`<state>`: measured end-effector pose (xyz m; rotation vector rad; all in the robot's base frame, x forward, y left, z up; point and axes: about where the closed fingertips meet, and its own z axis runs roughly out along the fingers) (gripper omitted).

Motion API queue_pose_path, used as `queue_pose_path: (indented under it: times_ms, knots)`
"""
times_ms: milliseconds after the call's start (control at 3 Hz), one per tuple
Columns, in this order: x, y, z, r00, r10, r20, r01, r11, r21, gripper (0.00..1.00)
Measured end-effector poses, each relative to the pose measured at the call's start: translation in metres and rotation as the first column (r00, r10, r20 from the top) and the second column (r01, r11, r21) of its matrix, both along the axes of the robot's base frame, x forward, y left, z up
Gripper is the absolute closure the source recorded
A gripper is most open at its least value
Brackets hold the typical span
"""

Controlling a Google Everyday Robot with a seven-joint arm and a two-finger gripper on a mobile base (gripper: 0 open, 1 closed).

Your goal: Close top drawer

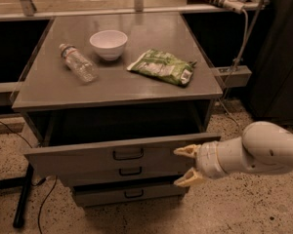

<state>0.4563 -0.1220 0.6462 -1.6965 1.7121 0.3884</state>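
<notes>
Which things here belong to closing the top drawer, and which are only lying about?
For the job: top drawer, partly open; gripper, fingers open, at the front panel's right end.
Lying about: white bowl, plastic bottle on its side, green snack bag, all on the cabinet top; two lower drawers.
</notes>
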Motion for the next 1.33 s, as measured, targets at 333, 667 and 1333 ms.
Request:
queue_pose_path:
  times_ms: [333, 667, 1333]
  knots:
    - [0.0540, 0.0031, 0.0019, 0.9998, 0.013, 0.013, -0.013, 0.999, -0.037, 0.62]
    - [0.0602, 0.0047, 0.0036, 0.9997, 0.016, 0.019, -0.015, 0.999, -0.042, 0.60]
    - [0.0602, 0.0048, 0.0036, 0.9997, 0.016, 0.019, -0.015, 0.999, -0.042, 0.14]
